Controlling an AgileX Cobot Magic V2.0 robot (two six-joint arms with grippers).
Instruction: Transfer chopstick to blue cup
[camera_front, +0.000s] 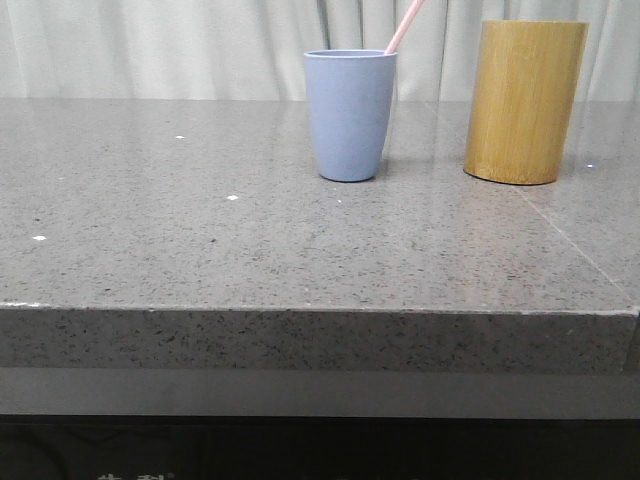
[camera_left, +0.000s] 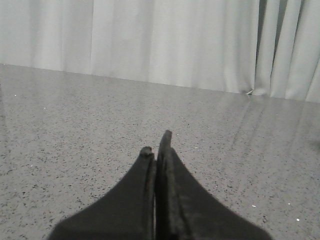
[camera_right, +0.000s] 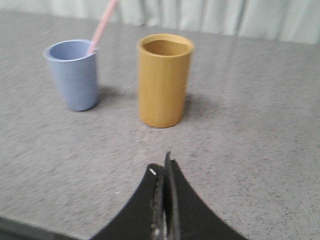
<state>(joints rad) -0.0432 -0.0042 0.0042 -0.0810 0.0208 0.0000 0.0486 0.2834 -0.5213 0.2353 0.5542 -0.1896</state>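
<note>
The blue cup (camera_front: 349, 114) stands upright on the grey table, left of the bamboo holder (camera_front: 524, 101). A pale pink chopstick (camera_front: 404, 26) leans out of the cup toward the right. In the right wrist view the cup (camera_right: 74, 74) with the chopstick (camera_right: 102, 25) and the holder (camera_right: 164, 79) stand well ahead of my right gripper (camera_right: 163, 165), which is shut and empty. The holder's inside looks empty. My left gripper (camera_left: 156, 144) is shut and empty over bare table. Neither gripper shows in the front view.
The grey speckled table (camera_front: 200, 250) has its front edge near the camera. A white curtain (camera_front: 150, 45) hangs behind the table. A seam in the tabletop (camera_front: 580, 250) runs at the right.
</note>
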